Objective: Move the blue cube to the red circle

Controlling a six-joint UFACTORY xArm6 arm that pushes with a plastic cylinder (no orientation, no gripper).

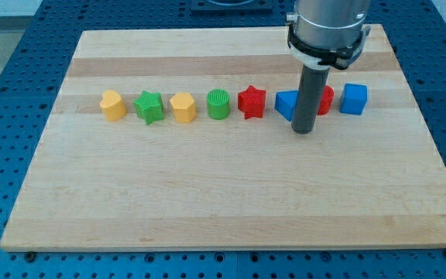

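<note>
Blue cube [354,98]: positioned at the far right end of the block row, to the view's right of my tip [304,131] and slightly toward the view's top; clear of the rod, not touching it. Red circle [326,100]: mostly hidden behind the rod, only its right edge visible; located just beside the blue cube on that cube's left, apparently with a narrow gap, though contact cannot be ruled out from this angle.

My tip: lowered to the wooden board [223,201], just below the row, between a second blue block [286,104] on the view's left and the red circle on the view's right. No jaws fitted; rod end only, holding nothing. Second blue block partly covered by the rod; shape not determinable.

Remaining row, proceeding toward the view's left from my tip: red star [251,102], green cylinder [218,104], yellow block [183,107], green star [149,107], yellow block at the far left [113,105]. All well apart from my tip, evenly spaced, upright on the board.
</note>
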